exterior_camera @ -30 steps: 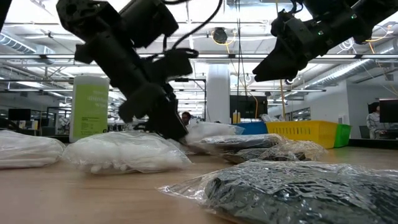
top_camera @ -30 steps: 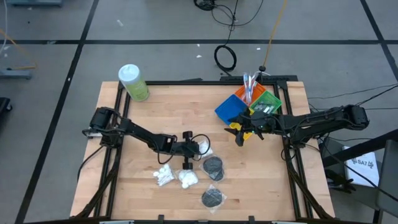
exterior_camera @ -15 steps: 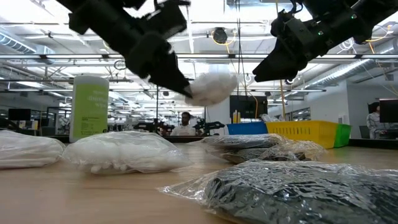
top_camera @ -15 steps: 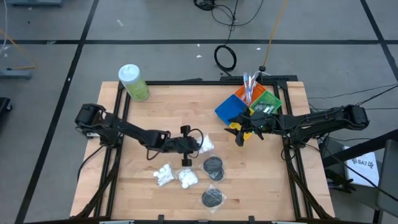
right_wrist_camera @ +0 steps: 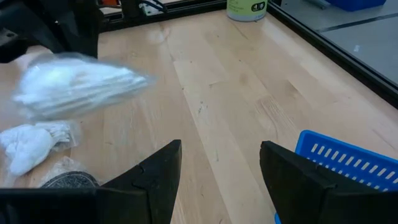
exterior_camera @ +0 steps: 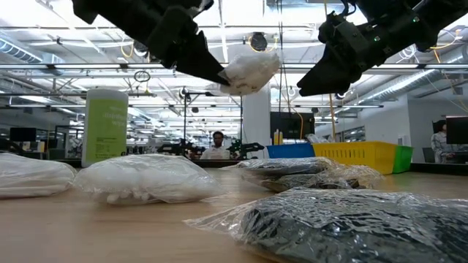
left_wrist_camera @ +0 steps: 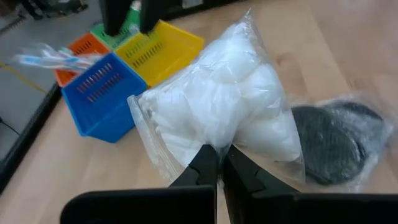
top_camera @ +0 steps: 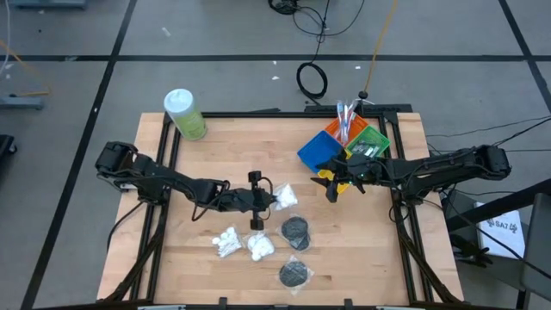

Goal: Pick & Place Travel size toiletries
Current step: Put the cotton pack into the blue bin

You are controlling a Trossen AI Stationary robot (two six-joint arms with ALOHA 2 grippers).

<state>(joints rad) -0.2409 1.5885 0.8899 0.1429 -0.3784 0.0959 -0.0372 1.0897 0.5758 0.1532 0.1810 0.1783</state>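
My left gripper (top_camera: 268, 200) is shut on a clear bag of white cotton balls (top_camera: 285, 195), held in the air over the middle of the table. Two more cotton-ball bags (top_camera: 226, 242) (top_camera: 260, 247) and two bagged black discs (top_camera: 296, 231) (top_camera: 295, 274) lie flat on the wood nearer the front edge. Blue-white toothbrushes (top_camera: 344, 113) stick up out of the orange bin (top_camera: 337, 131). My right gripper (top_camera: 331, 186) waits open at the right, in front of the bins, with nothing between its fingers. My left gripper pinches the plastic at the bag's near edge (left_wrist_camera: 214, 142) between its two fingertips (left_wrist_camera: 205, 163). The fingers slant down from the table's left side. The bag (exterior_camera: 252, 69) juts out beyond the fingertips, lifted well clear of the table.
A blue bin (top_camera: 317, 151), a green bin (top_camera: 368, 138) and a yellow bin (left_wrist_camera: 163, 48) stand together at the far right beside the orange one. A big green bottle with a white cap (top_camera: 185, 114) stands at the far left corner. Bare wood lies between bottle and bins.
My left gripper, staying shut, has risen and tipped up toward level, carrying the cotton-ball bag from the tabletop to well above it. The other bags and discs have stayed where they were.
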